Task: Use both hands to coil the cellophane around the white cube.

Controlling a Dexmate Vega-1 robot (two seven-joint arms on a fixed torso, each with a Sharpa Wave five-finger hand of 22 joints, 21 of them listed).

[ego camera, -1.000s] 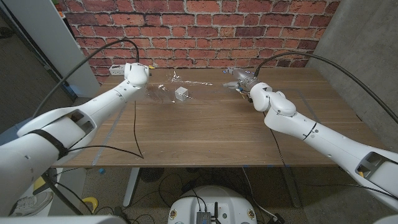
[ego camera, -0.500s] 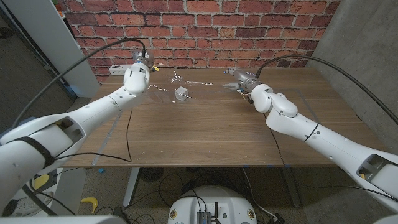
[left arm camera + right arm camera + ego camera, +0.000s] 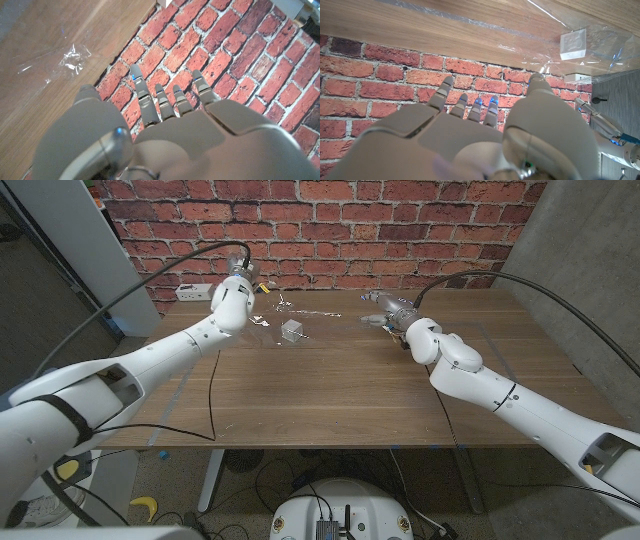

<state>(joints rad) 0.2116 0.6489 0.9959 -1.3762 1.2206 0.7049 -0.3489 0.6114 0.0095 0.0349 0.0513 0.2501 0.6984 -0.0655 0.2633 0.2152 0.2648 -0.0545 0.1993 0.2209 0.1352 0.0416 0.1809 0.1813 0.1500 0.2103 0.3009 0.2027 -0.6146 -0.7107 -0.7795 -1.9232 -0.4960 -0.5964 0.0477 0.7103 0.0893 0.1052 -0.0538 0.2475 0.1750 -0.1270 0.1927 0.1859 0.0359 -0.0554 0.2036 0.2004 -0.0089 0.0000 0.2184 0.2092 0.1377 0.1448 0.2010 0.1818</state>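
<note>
The white cube [image 3: 292, 329] [image 3: 572, 44] sits on crinkled clear cellophane [image 3: 262, 322] [image 3: 520, 42] [image 3: 65, 57] toward the table's back left of middle. My left hand [image 3: 238, 282] [image 3: 165, 107] hovers just behind the sheet's left end, fingers spread toward the brick wall and holding nothing. My right hand [image 3: 386, 310] [image 3: 470, 117] is to the right of the sheet's far end, fingers stretched out and apart from the thumb, nothing between them. Its thumb tip is close to the film's edge; I cannot tell whether it touches.
A white power strip [image 3: 186, 290] lies at the table's back left corner, with a small yellow item [image 3: 263, 284] beside my left hand. The brick wall [image 3: 330, 220] runs right behind the table. Black cables [image 3: 215, 395] hang from both arms over the wood.
My left hand has risen and swung back and to the right, from beside the cellophane's left end toward the wall. My right hand has hardly shifted. Cube and film stay put.
</note>
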